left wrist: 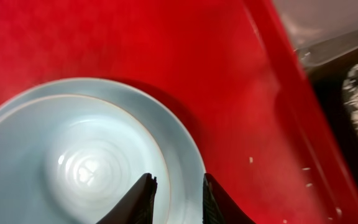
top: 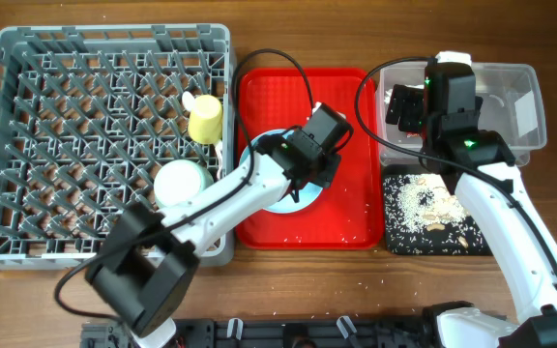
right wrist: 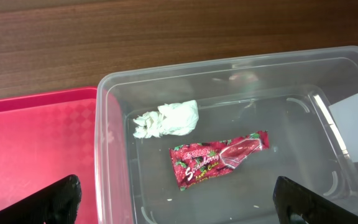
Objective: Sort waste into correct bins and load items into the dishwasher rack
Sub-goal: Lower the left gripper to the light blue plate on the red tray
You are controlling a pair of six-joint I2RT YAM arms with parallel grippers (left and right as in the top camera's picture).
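The pale blue plate (left wrist: 188, 155) lies on the red serving tray (top: 288, 92), and a pale bowl (left wrist: 86, 168) appears to sit on it. My left gripper (left wrist: 178, 199) is low over them, fingers slightly apart astride the inner rim, and in the overhead view (top: 309, 166) it hides most of the plate (top: 283, 201). My right gripper (right wrist: 176, 199) is wide open and empty above the clear tub (right wrist: 241, 81), which holds the white napkin (right wrist: 169, 119) and the red wrapper (right wrist: 219, 155). The grey rack (top: 27, 58) holds the yellow cup (top: 205, 118) and a pale bowl (top: 182, 181).
The black tray (top: 395, 237) with rice scraps (top: 428, 203) sits in front of the clear tub (top: 520, 77), right of the red tray. A few rice grains lie on the red tray (left wrist: 303, 168). The arms' cables arch over the red tray.
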